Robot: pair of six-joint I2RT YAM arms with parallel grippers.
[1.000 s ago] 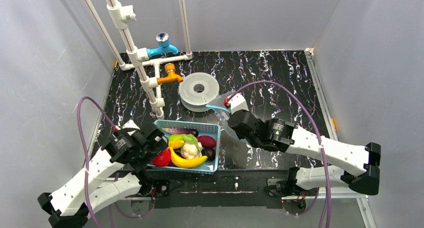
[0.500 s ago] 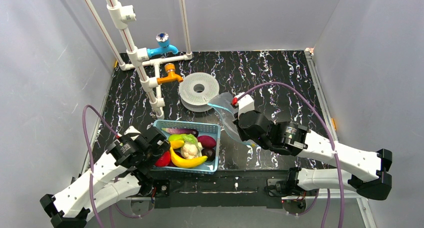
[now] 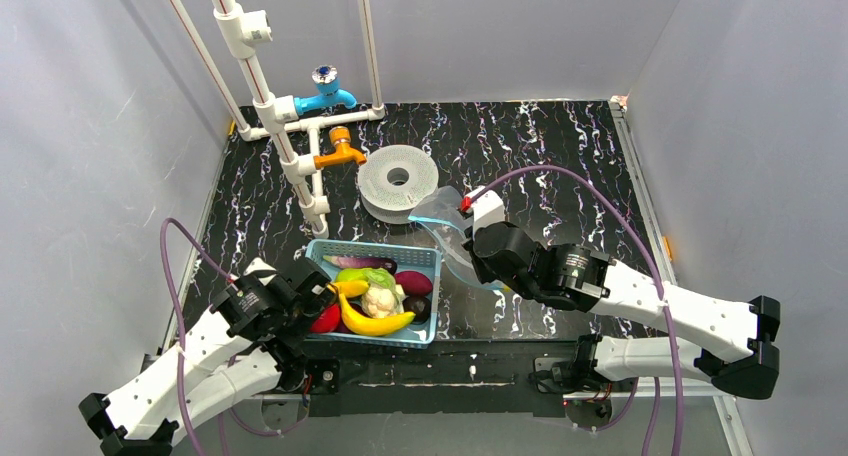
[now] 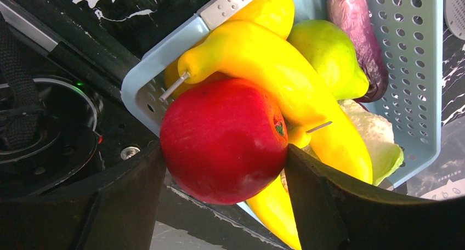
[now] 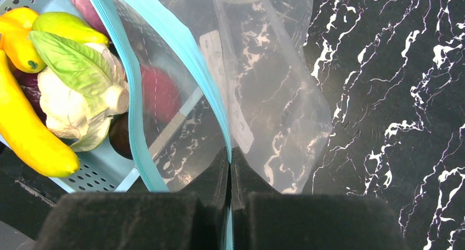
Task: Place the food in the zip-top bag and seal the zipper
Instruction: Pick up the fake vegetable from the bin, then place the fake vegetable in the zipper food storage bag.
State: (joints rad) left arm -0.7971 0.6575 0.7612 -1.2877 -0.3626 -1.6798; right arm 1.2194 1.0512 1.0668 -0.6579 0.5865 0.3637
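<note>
Left gripper (image 4: 222, 158) clasps the glossy red toy apple (image 4: 222, 135) at the light-blue slotted basket's (image 3: 420, 259) lower-left corner. The right gripper (image 5: 230, 162) pinches the crinkly clear zip-top bag (image 5: 274, 85), which lies just right of the basket.

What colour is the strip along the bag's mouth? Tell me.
Teal-blue. The zipper shows best in the right wrist view, along the clear zip-top bag.
</note>
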